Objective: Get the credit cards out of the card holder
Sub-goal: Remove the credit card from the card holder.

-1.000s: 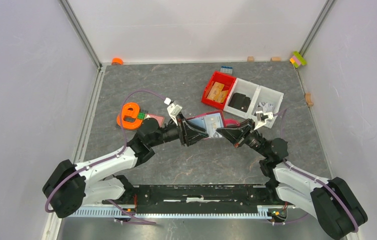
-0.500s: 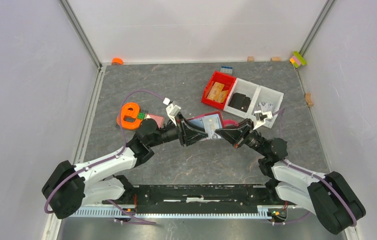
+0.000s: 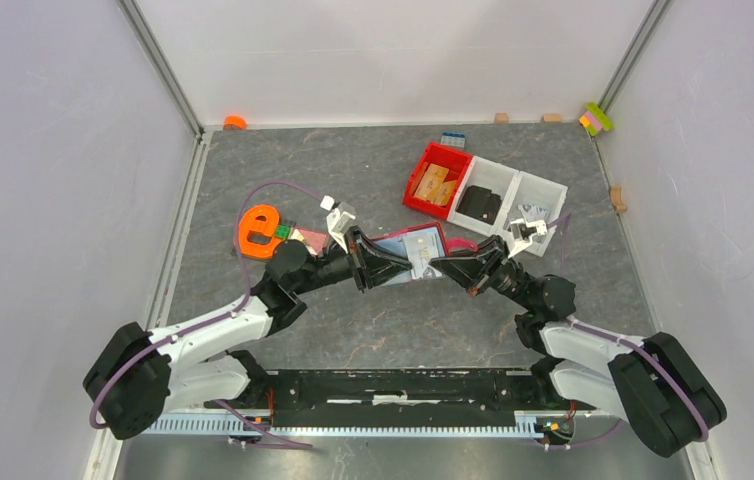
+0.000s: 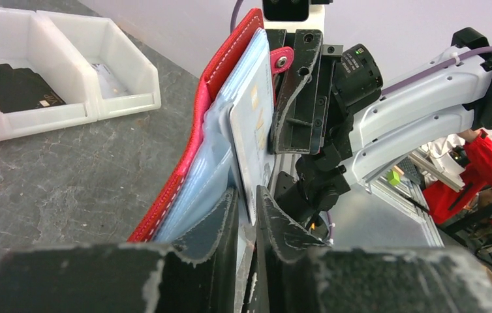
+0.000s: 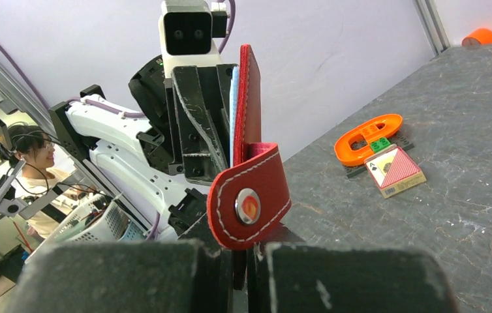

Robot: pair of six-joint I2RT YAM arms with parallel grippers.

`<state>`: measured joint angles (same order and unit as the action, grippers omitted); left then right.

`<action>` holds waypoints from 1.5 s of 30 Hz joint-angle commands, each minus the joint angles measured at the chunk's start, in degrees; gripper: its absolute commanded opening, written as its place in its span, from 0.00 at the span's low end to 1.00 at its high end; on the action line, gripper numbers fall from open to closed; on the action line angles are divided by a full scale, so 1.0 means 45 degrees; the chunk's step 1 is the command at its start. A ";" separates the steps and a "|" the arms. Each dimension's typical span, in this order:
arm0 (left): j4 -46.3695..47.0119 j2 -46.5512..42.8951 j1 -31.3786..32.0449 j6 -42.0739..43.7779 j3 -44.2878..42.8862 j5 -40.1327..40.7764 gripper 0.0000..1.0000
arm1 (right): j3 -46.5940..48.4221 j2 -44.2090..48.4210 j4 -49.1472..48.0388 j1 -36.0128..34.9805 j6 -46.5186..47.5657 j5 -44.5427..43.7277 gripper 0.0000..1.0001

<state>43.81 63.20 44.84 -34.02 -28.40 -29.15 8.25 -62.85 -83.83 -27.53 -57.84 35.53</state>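
Note:
The card holder (image 3: 460,245) hangs open above the table's middle, held between both arms. In the left wrist view its red stitched edge (image 4: 226,75) stands upright with light blue plastic sleeves (image 4: 251,127) fanned against it. My left gripper (image 4: 248,207) is shut on the lower edge of one pale card, which sticks partly out of its pocket. My right gripper (image 5: 246,251) is shut on the holder's other end, just under the red snap strap (image 5: 250,199). From above, the left gripper (image 3: 409,264) and right gripper (image 3: 439,265) almost meet, fingertip to fingertip.
A red bin (image 3: 437,180) with tan wooden pieces and two white bins (image 3: 508,200) stand behind the right arm. An orange ring piece (image 3: 258,228) and a boxed card deck (image 3: 310,238) lie behind the left arm. Small blocks line the back wall.
My left gripper's jaws have narrowed onto the card. The left arm has drawn back a little to the left, and the card shows about as far out of the holder as before. The right arm has risen and turned a little.

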 commanded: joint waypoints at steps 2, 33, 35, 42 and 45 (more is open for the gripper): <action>0.0987 0.0109 0.0153 0.0299 -0.0111 -0.0880 0.23 | 0.0605 0.0301 -0.0425 -0.0341 0.0378 0.0632 0.00; -0.2705 -0.0108 0.0153 0.1342 -0.0828 0.1785 0.02 | 0.0977 0.1037 0.3526 -0.0955 0.2979 -0.0965 0.07; -0.2745 -0.0167 0.0153 0.1343 -0.0817 0.1880 0.02 | 0.1018 0.1119 0.4019 -0.0934 0.3130 -0.1186 0.00; -0.3478 -0.0453 0.0153 0.1409 -0.0776 0.3060 0.02 | 0.0682 0.2193 0.5035 -0.0642 0.3539 -0.2243 0.01; -0.3849 -0.0518 0.0153 0.1428 -0.0804 0.3622 0.02 | 0.0621 0.2514 0.5534 -0.0542 0.3729 -0.2656 0.01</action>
<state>28.42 62.19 45.47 -30.59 -29.87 -17.78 10.17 -53.89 -59.59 -30.52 -43.00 27.16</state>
